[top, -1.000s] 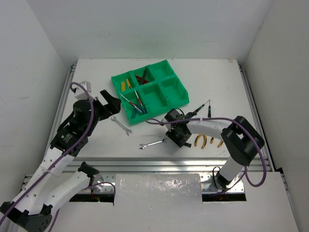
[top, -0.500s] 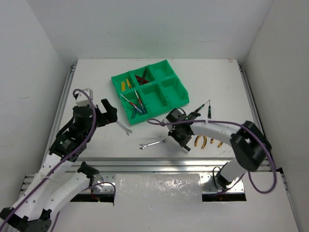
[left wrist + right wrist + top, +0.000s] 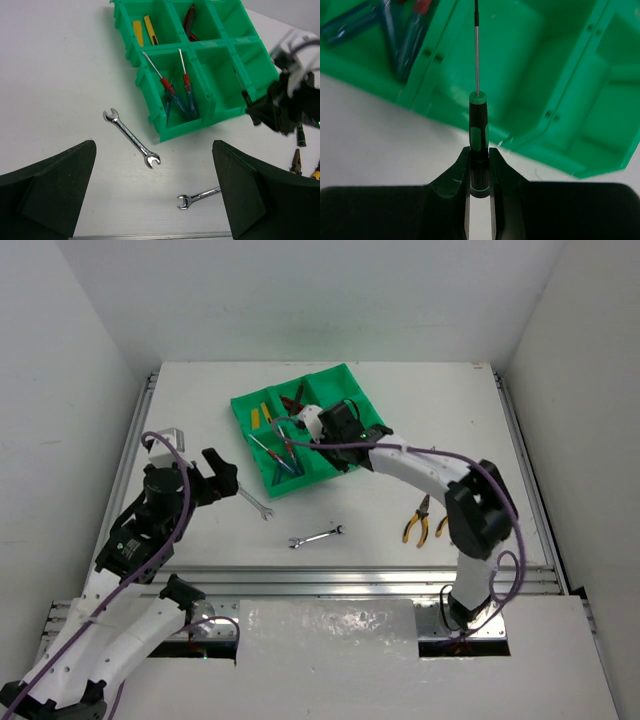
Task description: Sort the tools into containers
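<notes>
Jaws of the right gripper (image 3: 480,157) clamp the handle end of a green-and-black screwdriver (image 3: 479,120). Its thin shaft reaches over the middle near compartment of the green tray (image 3: 560,125), just beside the compartment holding the other screwdrivers (image 3: 177,92). The left gripper (image 3: 215,475) hangs wide apart, holding nothing, above the table (image 3: 450,410) near two silver wrenches (image 3: 252,498). Yellow-handled pliers (image 3: 418,520) lie on the table, well apart from the tray.

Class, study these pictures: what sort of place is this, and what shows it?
Most likely a robotics lab test cell: two robot arms mounted at a white table's edge, plain white walls around it, and a green tray with loose wrenches beside it.
</notes>
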Motion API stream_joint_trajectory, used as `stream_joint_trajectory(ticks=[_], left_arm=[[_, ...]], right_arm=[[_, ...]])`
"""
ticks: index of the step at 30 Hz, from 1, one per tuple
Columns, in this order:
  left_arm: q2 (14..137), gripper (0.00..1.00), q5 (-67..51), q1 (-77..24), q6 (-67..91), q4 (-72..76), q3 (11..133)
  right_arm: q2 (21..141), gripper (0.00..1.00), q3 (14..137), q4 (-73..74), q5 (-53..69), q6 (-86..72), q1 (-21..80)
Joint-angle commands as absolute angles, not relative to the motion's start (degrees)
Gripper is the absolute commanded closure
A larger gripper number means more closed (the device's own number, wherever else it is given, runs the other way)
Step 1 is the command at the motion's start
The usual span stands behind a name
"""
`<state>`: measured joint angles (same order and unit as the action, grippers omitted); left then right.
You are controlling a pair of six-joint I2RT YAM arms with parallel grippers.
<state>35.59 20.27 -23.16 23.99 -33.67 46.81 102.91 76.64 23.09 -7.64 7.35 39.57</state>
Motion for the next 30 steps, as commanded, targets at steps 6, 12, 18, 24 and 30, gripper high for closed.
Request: stream_joint_trajectory(ticks=[6, 12, 18, 24, 30], left_arm=[[33.7, 0.00, 19.8, -22.0, 22.9, -31.6, 46.5], [34.1, 0.00, 18.2, -21.3, 22.3, -31.1, 46.4], [33.8, 0.00, 17.5, -20.7, 22.1, -30.9, 46.3], [34.3, 0.00, 16.7, -20.0, 21.9, -30.7, 46.3], [34.5, 0.00, 16.4, -19.8, 21.9, -30.6, 46.2]], right_arm=[[118.7, 0.86, 98.9, 23.6, -8.2, 14.1, 35.0], [118.8, 0.29, 103.4, 25.1, -10.3, 11.7, 33.6], [105.0, 0.02, 90.5, 24.7, -12.4, -15.0, 22.0], [103.4, 0.01, 81.5, 24.9, -19.7, -28.7, 14.8], [111.3, 0.13, 85.3, 31.6, -28.0, -34.5, 13.7]])
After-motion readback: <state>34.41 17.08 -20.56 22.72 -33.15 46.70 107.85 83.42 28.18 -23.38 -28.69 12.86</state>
